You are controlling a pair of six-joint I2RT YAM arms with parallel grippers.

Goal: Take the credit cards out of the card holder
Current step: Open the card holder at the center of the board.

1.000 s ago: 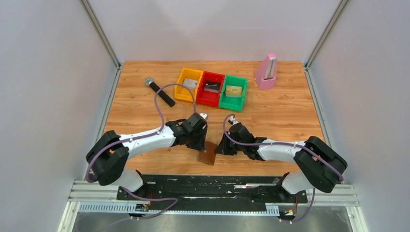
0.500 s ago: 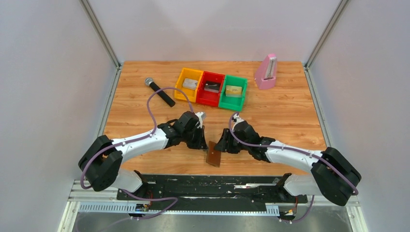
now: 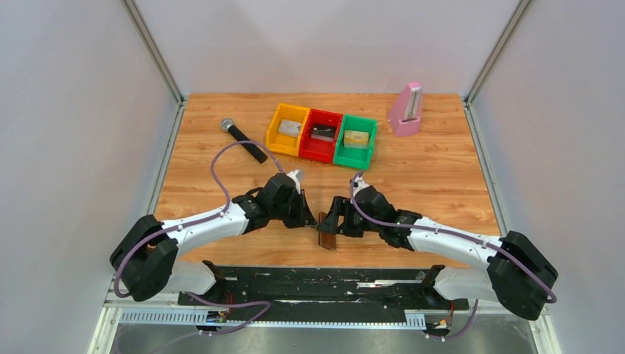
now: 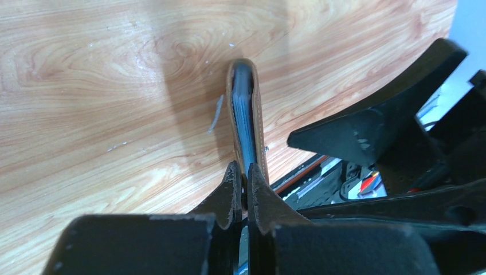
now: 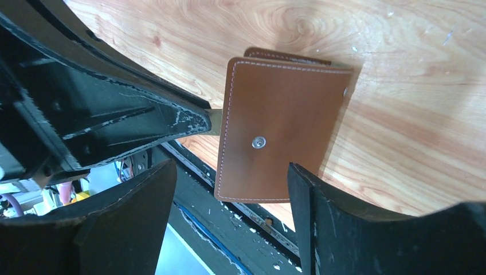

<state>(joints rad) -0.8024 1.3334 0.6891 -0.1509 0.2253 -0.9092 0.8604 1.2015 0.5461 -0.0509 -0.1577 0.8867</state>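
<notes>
The left claw (image 3: 310, 220) is pressed together on one edge of the card holder (image 3: 326, 240), pinching it near the front edge of the wooden desk (image 3: 442, 184), midway between the two arms. In the left wrist view this claw (image 4: 241, 179) has its two black fingers nipped tight on the near rim of the card holder (image 4: 258, 123), which stands on edge and is seen end-on: two brown stitched covers lie close together with a thin blue layer showing between them. Its shadow falls on the wood to the left. Just to the right of the holder, the right claw (image 3: 336, 221) is spread wide and faces the left one. From the right wrist view the right claw (image 5: 232, 167) has one finger on each side of the frame, and the card holder (image 5: 281, 137) shows between them as a flat brown rectangle with pale stitching and a metal snap stud (image 5: 259, 141) near its middle. Whether either finger touches it cannot be told. Along the back of the desk, well apart from the arms, lie a black microphone (image 3: 243, 140), then an orange bin (image 3: 278, 118), a red bin (image 3: 311, 150) and a green bin (image 3: 351, 158) touching in a row, each with a small flat item inside, and a pink metronome (image 3: 407, 109) standing upright at the right.
</notes>
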